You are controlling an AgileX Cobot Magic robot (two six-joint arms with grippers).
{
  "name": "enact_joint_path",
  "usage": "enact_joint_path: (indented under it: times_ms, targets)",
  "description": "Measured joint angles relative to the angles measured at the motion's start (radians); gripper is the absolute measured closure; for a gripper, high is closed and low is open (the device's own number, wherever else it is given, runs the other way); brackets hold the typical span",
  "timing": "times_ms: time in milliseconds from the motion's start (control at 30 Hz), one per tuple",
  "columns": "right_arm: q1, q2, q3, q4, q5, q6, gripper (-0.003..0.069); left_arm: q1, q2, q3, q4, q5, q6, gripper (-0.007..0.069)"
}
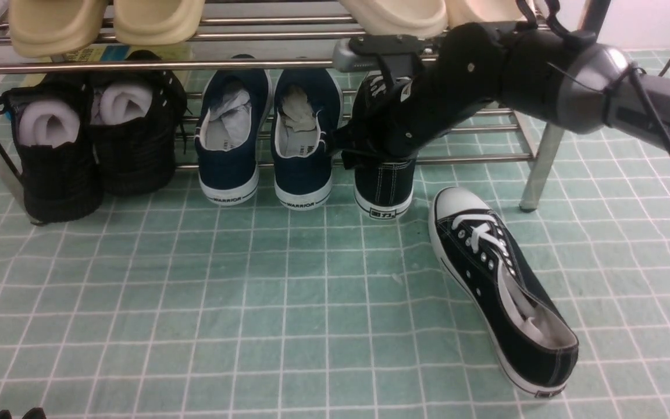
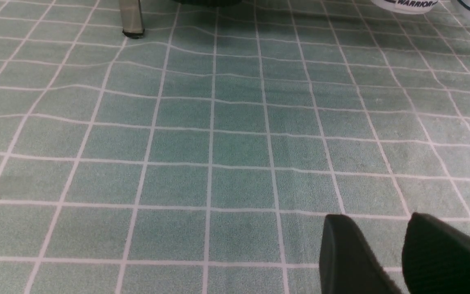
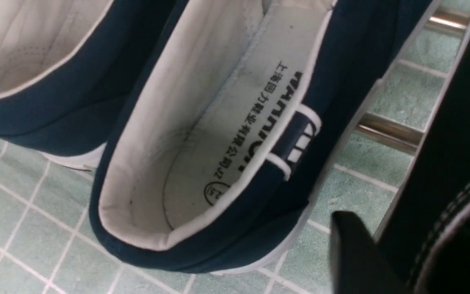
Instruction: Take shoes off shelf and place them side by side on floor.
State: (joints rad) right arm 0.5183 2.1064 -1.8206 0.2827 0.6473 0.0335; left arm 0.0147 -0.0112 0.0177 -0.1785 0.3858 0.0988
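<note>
One black sneaker (image 1: 503, 285) with white laces lies slanted on the green checked floor (image 1: 253, 291), toe toward the shelf. Its mate (image 1: 384, 186) stands on the lower tier of the chrome shelf (image 1: 137, 65), heel out. My right gripper (image 1: 364, 148) is at that shoe's heel opening. In the right wrist view one finger (image 3: 349, 245) sits outside the sneaker's wall (image 3: 443, 163); the other finger is hidden by the shoe, and the jaws look spread. My left gripper (image 2: 377, 218) hovers low over bare floor, open and empty.
A navy WARRIOR pair (image 1: 233, 134) (image 3: 218, 143) stands just left of the shelved sneaker. Black boots (image 1: 56, 151) with white foam sit at the far left. Beige slippers (image 1: 56, 23) rest on the upper tier. A shelf leg (image 1: 535, 169) stands near the floor sneaker's toe.
</note>
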Motion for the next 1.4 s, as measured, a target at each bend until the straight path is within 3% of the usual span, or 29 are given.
enact_joint_path:
  times_ms: [33, 100, 367, 633, 800, 1133, 1400]
  targets:
    - [0.000, -0.006, 0.000, -0.007, 0.013, 0.000, 0.0578, 0.000, 0.000, 0.000, 0.000, 0.000, 0.000, 0.0382]
    - [0.001, -0.021, 0.000, -0.020, 0.046, -0.009, 0.0652, 0.000, 0.000, 0.000, 0.000, 0.000, 0.000, 0.0382]
    - [-0.003, -0.187, 0.001, -0.023, 0.278, -0.061, 0.0659, 0.000, 0.000, 0.000, 0.000, 0.000, 0.000, 0.0382]
    - [0.002, -0.458, 0.001, -0.020, 0.620, -0.078, 0.0657, 0.000, 0.000, 0.000, 0.000, 0.000, 0.000, 0.0382]
    - [0.002, -0.516, 0.032, 0.002, 0.618, -0.073, 0.0656, 0.000, 0.000, 0.000, 0.000, 0.000, 0.000, 0.0382]
    - [0.083, -0.513, 0.340, 0.060, 0.608, -0.073, 0.0651, 0.000, -0.001, 0.000, 0.000, 0.000, 0.000, 0.0382]
    - [0.090, -0.457, 0.344, 0.025, 0.438, -0.073, 0.0648, 0.000, -0.001, 0.000, 0.000, 0.000, 0.000, 0.0382]
